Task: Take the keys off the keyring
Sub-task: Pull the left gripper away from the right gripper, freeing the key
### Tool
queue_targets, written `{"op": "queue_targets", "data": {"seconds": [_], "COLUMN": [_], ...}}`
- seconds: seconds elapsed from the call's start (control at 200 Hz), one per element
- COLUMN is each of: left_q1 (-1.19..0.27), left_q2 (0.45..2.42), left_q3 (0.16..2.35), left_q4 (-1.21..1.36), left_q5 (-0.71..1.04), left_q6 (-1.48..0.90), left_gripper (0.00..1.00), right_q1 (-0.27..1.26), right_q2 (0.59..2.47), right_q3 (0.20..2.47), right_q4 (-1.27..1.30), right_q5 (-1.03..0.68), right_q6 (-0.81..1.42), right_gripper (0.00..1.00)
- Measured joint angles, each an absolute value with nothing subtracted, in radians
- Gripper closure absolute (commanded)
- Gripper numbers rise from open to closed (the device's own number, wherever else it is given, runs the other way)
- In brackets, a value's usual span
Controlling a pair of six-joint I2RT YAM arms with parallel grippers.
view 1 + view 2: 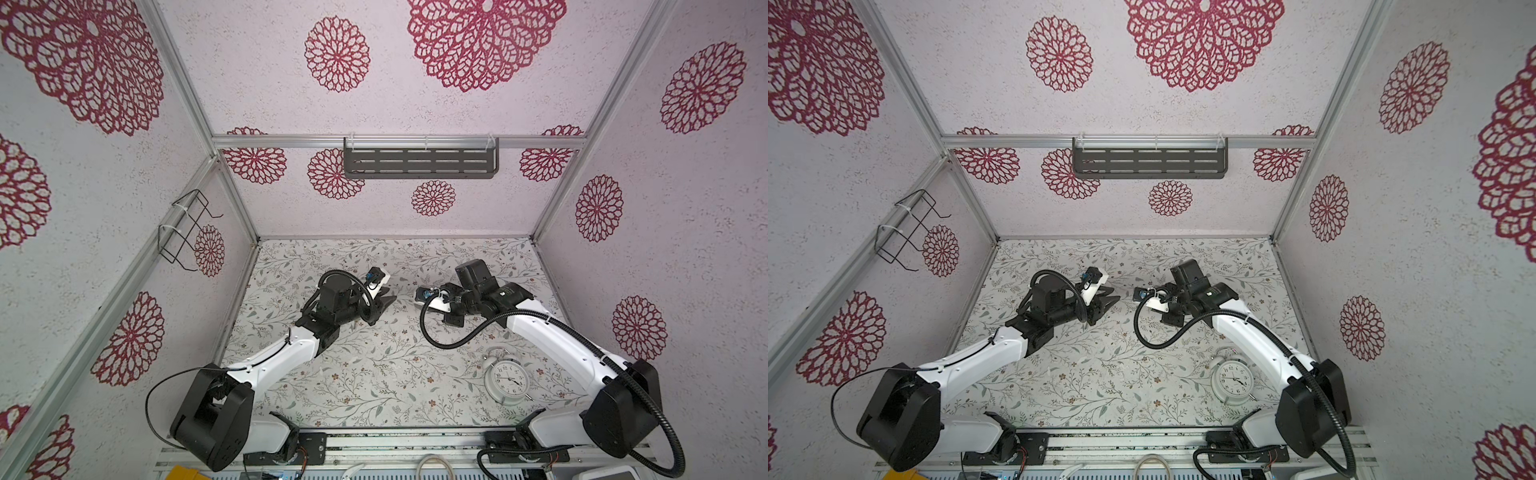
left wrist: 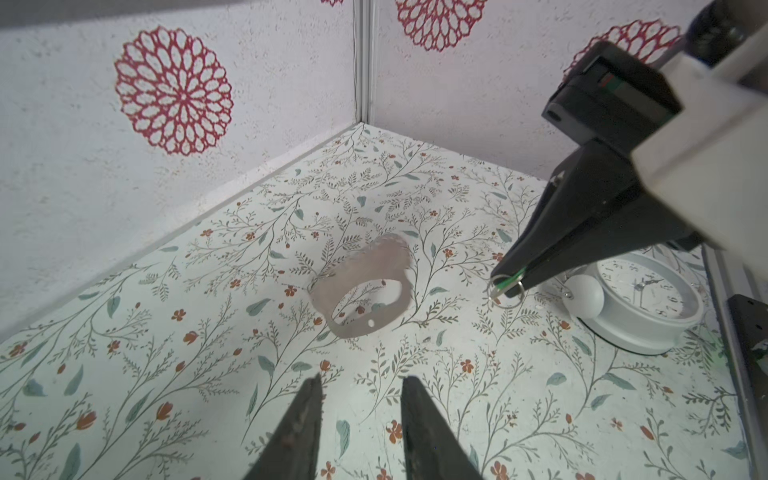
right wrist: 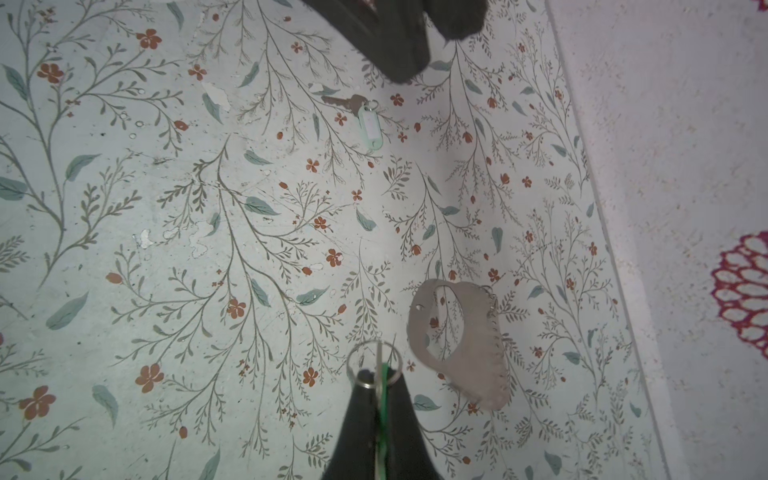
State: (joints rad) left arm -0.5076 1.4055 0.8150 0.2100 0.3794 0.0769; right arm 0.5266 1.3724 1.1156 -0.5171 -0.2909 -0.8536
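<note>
The left pincer (image 2: 363, 380) is spread. The right pincer (image 2: 509, 279) is pressed together on the green-tagged key (image 3: 386, 374), with its small ring (image 3: 349, 363) at the tips. The keyring (image 2: 374, 262) is at the tips of the right pincer, not touching the left. The pale-tagged key (image 3: 365, 122) lies flat on the desk (image 3: 124, 249).

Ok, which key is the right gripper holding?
The green-tagged key, clamped in the right gripper; the pale-tagged key lies loose on the table.
</note>
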Motion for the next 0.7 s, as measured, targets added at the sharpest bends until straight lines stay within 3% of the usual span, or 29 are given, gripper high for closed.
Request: {"op": "queue_targets", "data": {"seconds": [0.425, 0.701], "left_q1": [-0.478, -0.415], "left_q2": [1.595, 1.581], "left_q3": [0.914, 0.898], "left_q4": [0.121, 0.09], "left_q5": [0.298, 0.215], "left_q6": [0.045, -0.017], "left_gripper": [0.64, 0.63], "right_q1": [0.339, 0.368], "right_q2": [1.343, 1.481], "right_q3": [0.882, 0.913], "right_q4": [-0.324, -0.315], "right_q5": [-0.287, -0.313], "right_q6": [-0.725, -0.734], "right_gripper": [1.0, 1.0]}}
